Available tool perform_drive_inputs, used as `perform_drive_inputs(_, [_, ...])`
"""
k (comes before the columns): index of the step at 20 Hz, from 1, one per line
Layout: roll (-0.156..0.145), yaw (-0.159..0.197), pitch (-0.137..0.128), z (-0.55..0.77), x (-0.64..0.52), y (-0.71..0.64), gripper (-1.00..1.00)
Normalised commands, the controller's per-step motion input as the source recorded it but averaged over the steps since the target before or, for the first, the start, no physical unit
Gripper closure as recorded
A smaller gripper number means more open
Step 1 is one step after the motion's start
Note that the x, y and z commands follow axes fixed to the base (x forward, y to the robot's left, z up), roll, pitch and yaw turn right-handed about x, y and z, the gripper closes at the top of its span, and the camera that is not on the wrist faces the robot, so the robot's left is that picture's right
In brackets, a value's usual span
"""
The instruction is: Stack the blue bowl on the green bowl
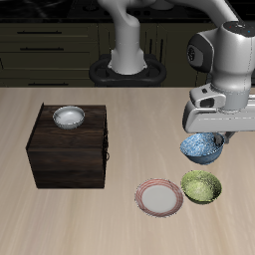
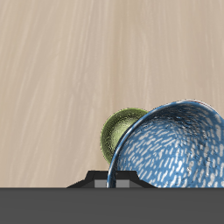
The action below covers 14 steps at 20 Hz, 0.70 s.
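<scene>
The blue bowl (image 1: 202, 148) hangs in the air under the claw (image 1: 206, 135), lifted clear of the surface (image 1: 60, 219) and tipped on a slant, its speckled inside showing in the wrist view (image 2: 171, 149).

Going left to right in the exterior view: a dark wooden box (image 1: 68, 147) stands on the left part of the surface, with a small white-grey bowl (image 1: 68, 117) resting on its top near the far edge. Nearer the front edge and to the right of the box lies a pink-rimmed plate (image 1: 158, 197). Just beside the plate, on its right, sits the green bowl (image 1: 201, 185), upright. The blue bowl hangs just behind and above it, not touching it.

The arm (image 1: 231, 60) rises from its base at the far side, bends over to the right part of the scene, and points its wrist straight down. The claw is clamped on the blue bowl's rim. In the wrist view the green bowl (image 2: 121, 133) is partly covered by the held bowl.
</scene>
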Motion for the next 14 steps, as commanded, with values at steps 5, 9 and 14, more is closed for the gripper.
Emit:
perform_drive_inputs(5, [-0.004,0.009,0.020,-0.20,0.10,0.04,1.00])
perform_drive_inputs(9, [-0.009,0.002,0.017,-0.14,0.11,-0.04,1.00])
perform_drive_inputs(14, [-0.002,-0.002,0.033,-0.26,0.07,0.00,1.00])
